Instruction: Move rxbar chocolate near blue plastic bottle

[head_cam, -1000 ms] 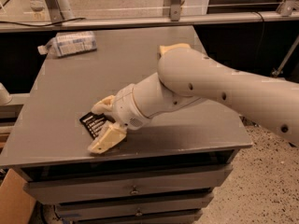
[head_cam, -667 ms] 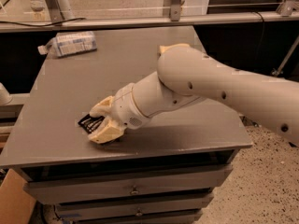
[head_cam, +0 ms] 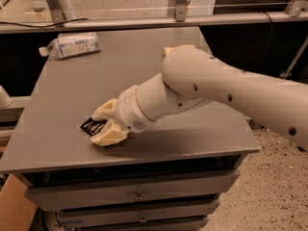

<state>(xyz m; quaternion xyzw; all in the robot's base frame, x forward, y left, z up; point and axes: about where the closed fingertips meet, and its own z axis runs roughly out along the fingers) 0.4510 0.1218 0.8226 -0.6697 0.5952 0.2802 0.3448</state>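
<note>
The grey counter [head_cam: 144, 66] has a blue plastic bottle [head_cam: 72, 44] lying on its side at the far left corner. A yellow sponge [head_cam: 174, 48] peeks out at the far side. Near the front left edge lies the rxbar chocolate [head_cam: 89, 125]. The end effector [head_cam: 98, 127] is down on it, pinching it.

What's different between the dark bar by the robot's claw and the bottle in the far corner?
The rxbar chocolate is small, flat and black; the blue plastic bottle is larger, clear and pale. The bar sits near the front edge in the gripper; the bottle lies untouched at the far-left corner. Both rest on the table.
</note>
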